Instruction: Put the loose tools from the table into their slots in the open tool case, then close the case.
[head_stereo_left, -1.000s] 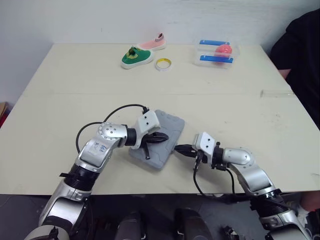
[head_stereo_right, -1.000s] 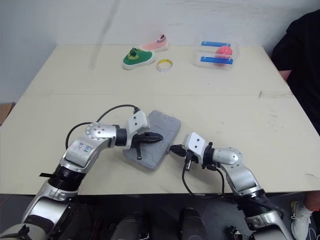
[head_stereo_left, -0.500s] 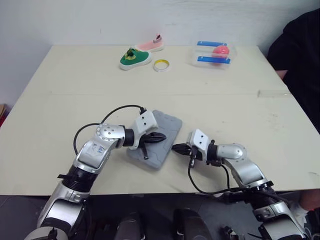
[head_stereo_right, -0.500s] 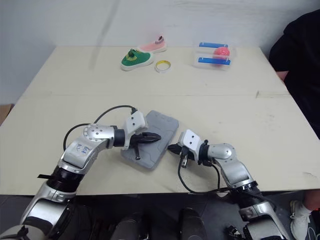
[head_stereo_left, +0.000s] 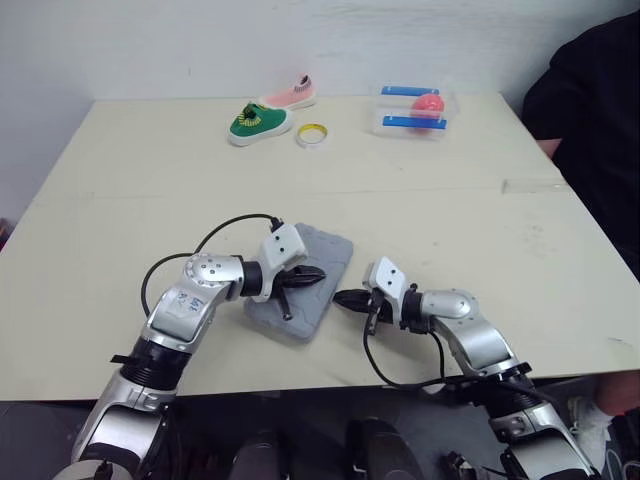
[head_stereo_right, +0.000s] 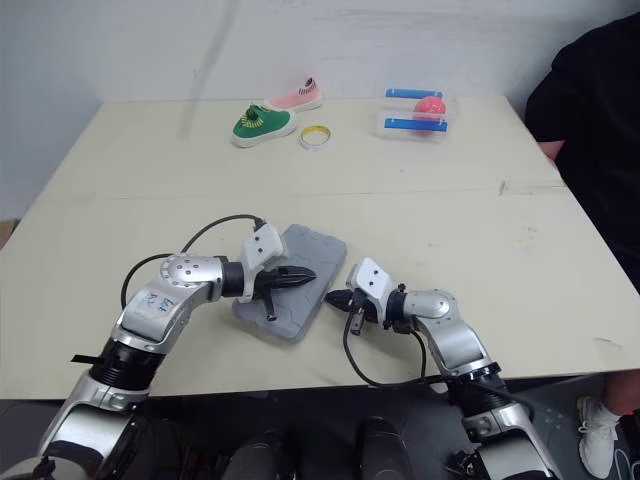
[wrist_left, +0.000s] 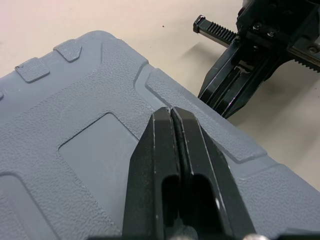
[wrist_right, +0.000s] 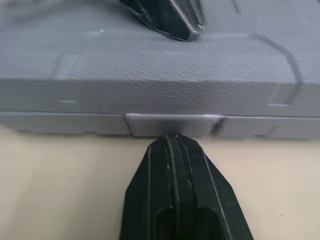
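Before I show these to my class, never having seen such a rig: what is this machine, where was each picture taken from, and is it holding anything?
A humanoid robot with two arms, each ending in two black fingers. The two wide pictures come from its head, looking down on a table; the close-ups come from each wrist. The left fingers, shut, are over the lid of a closed grey case; the right fingers, shut, point at its latch. Nothing is held. Farther off lie a green shoe, a pink shoe, a tape roll and a clear box. A person in black is at the right.
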